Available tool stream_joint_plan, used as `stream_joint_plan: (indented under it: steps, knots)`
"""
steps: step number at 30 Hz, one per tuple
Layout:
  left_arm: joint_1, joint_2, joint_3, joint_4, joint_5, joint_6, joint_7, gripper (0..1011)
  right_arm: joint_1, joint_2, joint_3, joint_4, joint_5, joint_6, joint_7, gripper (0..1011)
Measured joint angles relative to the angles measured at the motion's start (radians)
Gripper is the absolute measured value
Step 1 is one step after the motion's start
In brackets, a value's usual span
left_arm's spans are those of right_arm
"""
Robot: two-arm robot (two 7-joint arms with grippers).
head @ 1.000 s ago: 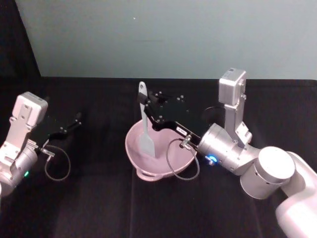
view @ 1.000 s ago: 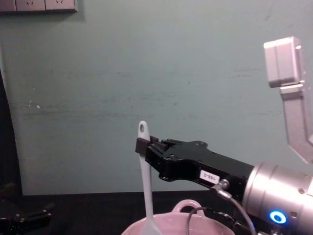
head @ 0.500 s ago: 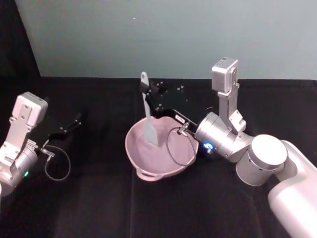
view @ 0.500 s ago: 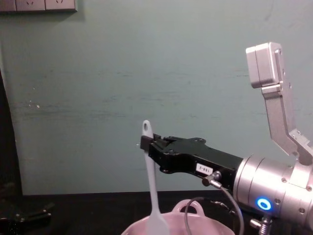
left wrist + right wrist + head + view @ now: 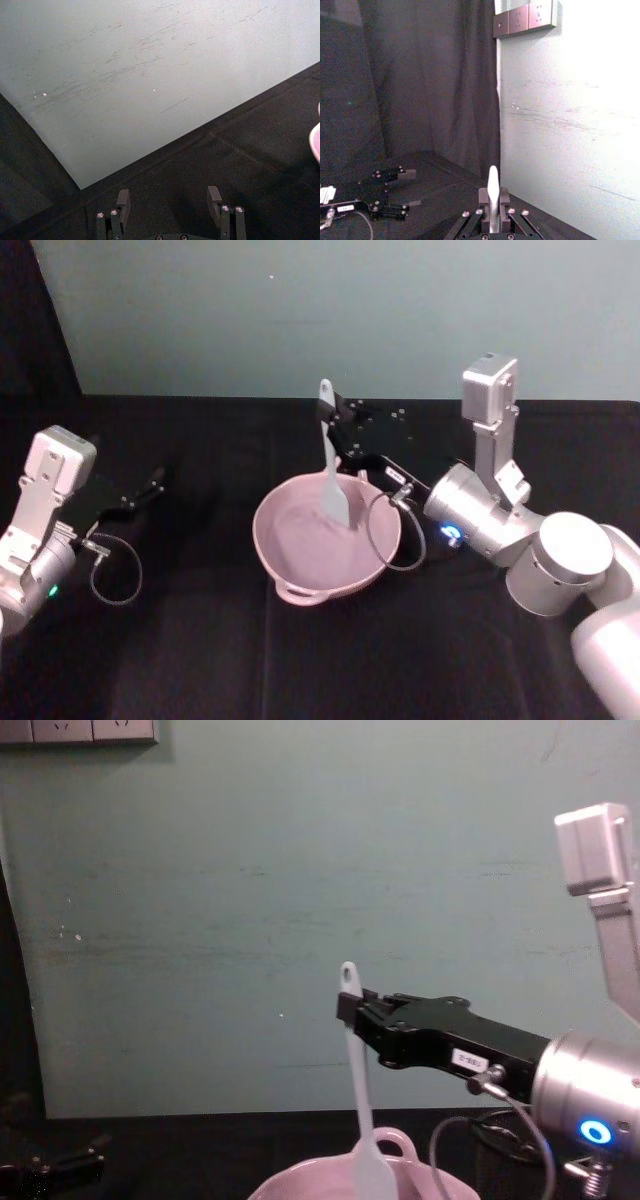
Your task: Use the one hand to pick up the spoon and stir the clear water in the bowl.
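Nearest, the left pincer [image 5: 152, 483] hangs low by the left edge of the black tabletop [image 5: 200, 660], well apart from everything else. In the left wrist view its two fingers [image 5: 123, 198] are spread wide with nothing between them.

Next up is the pink bowl [image 5: 300, 545], about midway between the left and right edges, with its little loop handle on the rim facing the near edge. Honestly I can't make out the clear water in it, the inside just looks pink.

The white spoon [image 5: 332, 475] stands nearly upright, blade down inside the bowl on its far right side and the holed end pointing up. Whether the blade touches the bottom, can't tell.

The right pincer [image 5: 337, 428] reaches in from the right edge over the bowl's far rim and pinches the spoon handle just under the hole. From the chest view the pincer [image 5: 352, 1010] lies roughly level and the spoon [image 5: 358, 1090] drops down from it into the bowl [image 5: 300, 1185].

Behind it all is a plain teal wall [image 5: 200, 920].
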Motion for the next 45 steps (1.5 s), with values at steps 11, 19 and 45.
stream_joint_plan:
  steps: [11,19,45]
  knots:
    - [0.000,0.000,0.000,0.000,0.000,0.000,0.000,1011,-0.090,0.070,0.039,-0.124,0.014,0.010,-0.001,117]
    - [0.000,0.000,0.000,0.000,0.000,0.000,0.000,1011,-0.139,0.082,0.034,-0.181,0.034,0.013,0.007,117]
    - [0.000,0.000,0.000,0.000,0.000,0.000,0.000,1011,-0.016,-0.040,-0.031,-0.018,0.030,0.005,0.011,117]
